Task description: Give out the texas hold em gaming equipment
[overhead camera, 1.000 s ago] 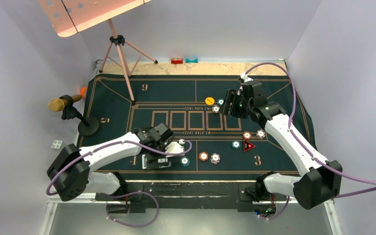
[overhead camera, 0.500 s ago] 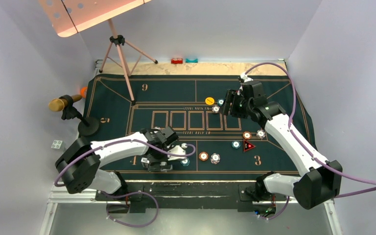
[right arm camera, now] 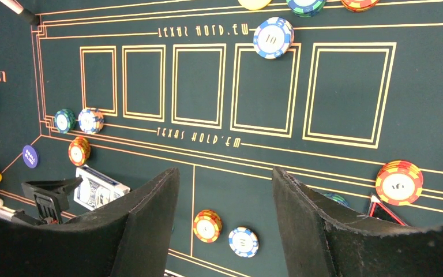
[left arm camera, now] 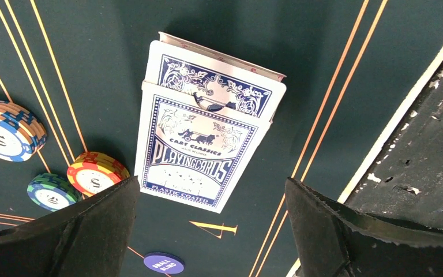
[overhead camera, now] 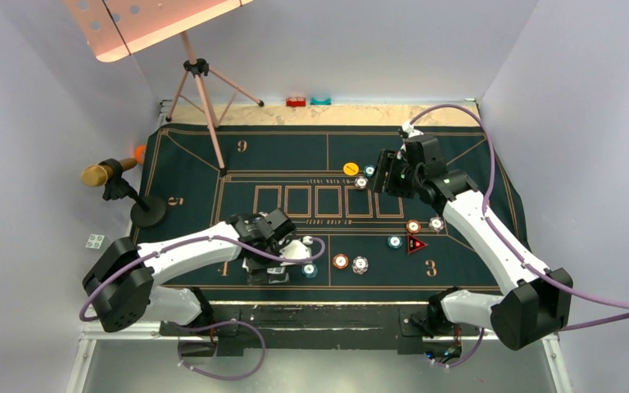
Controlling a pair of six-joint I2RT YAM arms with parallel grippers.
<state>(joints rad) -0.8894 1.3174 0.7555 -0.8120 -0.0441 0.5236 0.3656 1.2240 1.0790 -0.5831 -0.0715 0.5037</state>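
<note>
left wrist view: card pack [left arm camera: 207, 127] lies flat on the felt mat [left arm camera: 46, 46] by the table's near edge, left of middle, flap open. left hand [left arm camera: 212, 193] spread wide over it, empty. right hand [right arm camera: 225, 190] half spread, empty. pack likely light, stiff, glossy; pinch the long sides mid-length, keep open end level or cards slide out.
</note>
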